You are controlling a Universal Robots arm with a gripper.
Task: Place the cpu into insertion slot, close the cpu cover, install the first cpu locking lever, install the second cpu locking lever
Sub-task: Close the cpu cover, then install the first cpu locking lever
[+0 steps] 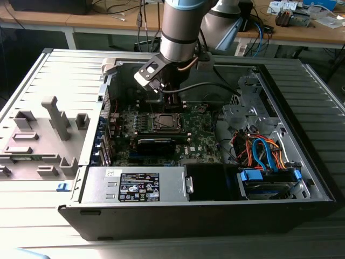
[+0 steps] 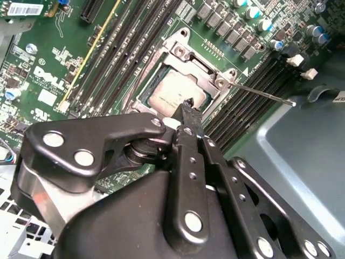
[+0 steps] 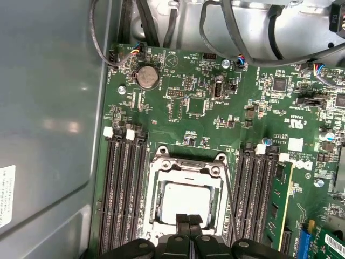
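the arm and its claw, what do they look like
The arm is a silver-grey cylinder with a pale blue band at the top and a black cable looping off its wrist. The claw is glossy black metal: flat linked bars joined by round silver pins, tapering to narrow tips.

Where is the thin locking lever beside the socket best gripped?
Probably near the free end of the locking lever, from above, straddling it: the thin straight rod juts out over the memory slots, away from the cpu cover.
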